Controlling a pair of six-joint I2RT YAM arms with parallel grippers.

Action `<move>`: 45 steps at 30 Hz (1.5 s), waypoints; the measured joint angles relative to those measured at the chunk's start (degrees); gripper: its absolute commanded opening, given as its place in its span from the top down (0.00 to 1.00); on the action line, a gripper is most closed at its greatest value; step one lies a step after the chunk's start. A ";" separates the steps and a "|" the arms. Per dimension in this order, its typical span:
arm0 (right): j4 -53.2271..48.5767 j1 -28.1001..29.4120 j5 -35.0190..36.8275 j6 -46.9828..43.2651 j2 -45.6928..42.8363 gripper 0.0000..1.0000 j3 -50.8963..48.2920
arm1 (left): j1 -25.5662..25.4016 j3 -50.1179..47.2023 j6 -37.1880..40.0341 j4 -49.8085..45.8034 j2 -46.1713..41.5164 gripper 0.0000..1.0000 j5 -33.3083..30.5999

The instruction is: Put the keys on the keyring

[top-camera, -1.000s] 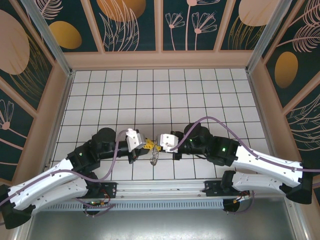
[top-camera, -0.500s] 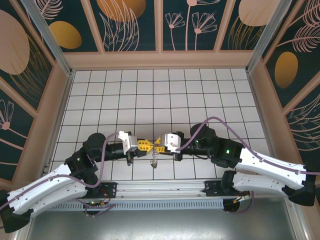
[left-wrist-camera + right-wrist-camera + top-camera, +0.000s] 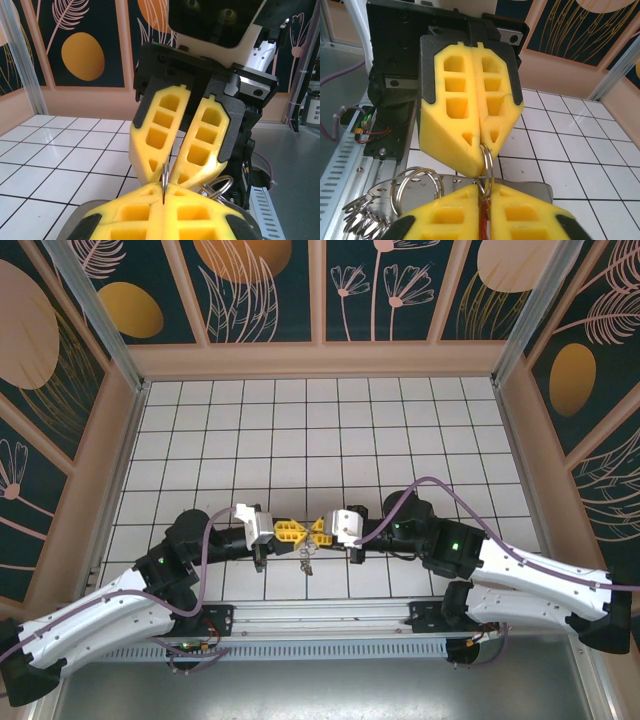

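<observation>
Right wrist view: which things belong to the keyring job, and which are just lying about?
Job: keyring, red key, left claw, right claw.
Lying about: tiled floor, perforated rail, patterned wall.

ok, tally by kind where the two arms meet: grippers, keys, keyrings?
Grippers: 2 (left gripper, right gripper)
Red key: 1
Keyring: 1
Total: 4

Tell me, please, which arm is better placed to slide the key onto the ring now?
Right, probably. The right pincer is shut on the red key, its tip against the keyring loop that the shut left pincer holds, so it can likely feed the key on.
</observation>
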 measured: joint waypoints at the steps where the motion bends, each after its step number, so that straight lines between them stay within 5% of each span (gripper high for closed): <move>1: -0.07 0.00 0.00 0.15 -0.22 1.00 -0.09 | 0.02 0.00 0.02 0.04 0.24 1.00 -0.04; 11: -3.82 0.00 5.27 -0.61 0.68 1.00 0.85 | 0.00 7.69 3.17 -12.26 5.25 0.83 -3.78; 23: -10.51 0.39 8.72 -3.45 4.92 1.00 4.76 | 0.00 11.61 7.23 -21.14 8.57 1.00 -5.64; 27: -10.58 0.50 8.90 -3.43 4.90 1.00 4.83 | 0.00 11.58 7.21 -21.07 8.37 1.00 -5.64; 32: -8.39 1.01 8.22 -3.19 3.65 0.88 4.44 | 0.00 8.15 6.01 -15.78 4.39 1.00 -5.38; 45: -2.80 1.20 7.78 -1.68 1.95 0.94 1.88 | 0.00 -0.74 -0.24 -0.46 -1.01 1.00 -4.74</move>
